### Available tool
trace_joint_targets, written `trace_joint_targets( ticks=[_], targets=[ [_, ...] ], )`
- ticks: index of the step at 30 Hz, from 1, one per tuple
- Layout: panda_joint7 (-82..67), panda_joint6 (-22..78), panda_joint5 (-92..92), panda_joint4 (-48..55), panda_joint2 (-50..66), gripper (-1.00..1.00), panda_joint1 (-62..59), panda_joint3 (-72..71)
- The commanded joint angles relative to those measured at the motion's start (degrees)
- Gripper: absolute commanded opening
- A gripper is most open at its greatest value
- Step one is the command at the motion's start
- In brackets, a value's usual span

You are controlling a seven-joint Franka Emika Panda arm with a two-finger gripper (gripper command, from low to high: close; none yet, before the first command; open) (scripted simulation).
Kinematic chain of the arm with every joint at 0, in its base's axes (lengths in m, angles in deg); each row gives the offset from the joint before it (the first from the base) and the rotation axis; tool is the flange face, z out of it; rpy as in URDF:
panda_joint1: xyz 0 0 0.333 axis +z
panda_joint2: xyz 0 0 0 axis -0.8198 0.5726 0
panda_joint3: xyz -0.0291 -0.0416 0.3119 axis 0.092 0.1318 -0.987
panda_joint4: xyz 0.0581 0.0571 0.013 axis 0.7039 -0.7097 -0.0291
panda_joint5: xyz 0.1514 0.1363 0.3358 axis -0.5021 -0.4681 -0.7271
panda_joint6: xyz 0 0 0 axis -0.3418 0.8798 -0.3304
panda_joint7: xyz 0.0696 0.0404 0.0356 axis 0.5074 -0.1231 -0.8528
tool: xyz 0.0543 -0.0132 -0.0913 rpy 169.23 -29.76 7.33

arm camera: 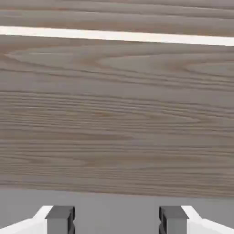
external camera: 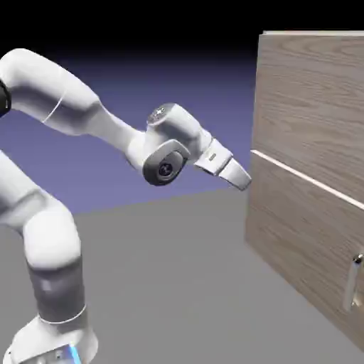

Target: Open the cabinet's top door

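The cabinet [external camera: 309, 178] stands on the grey floor [external camera: 178, 277] at the exterior view's right, its wood-grain front split by a thin pale line [arm camera: 117, 36]. The top door [external camera: 313, 92] is the panel above that line and lies flush, closed. The white arm [external camera: 85, 114] reaches toward it. The tool [external camera: 242, 178] hovers just short of the cabinet's near edge, released, fingers [arm camera: 59, 218] apart and holding nothing. A silver handle [external camera: 353, 283] shows on the lower panel.
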Motion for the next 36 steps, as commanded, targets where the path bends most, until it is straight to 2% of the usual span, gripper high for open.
trace_joint_targets(
  ticks=[1, 36],
  targets=[
    [1.75, -0.16, 2.5, 0.93, -0.31, 0.0, 1.11, 1.21],
    [62.94, -5.73, 89.72, 33.3, -11.09, 0.0, 39.96, 43.51]
  ],
)
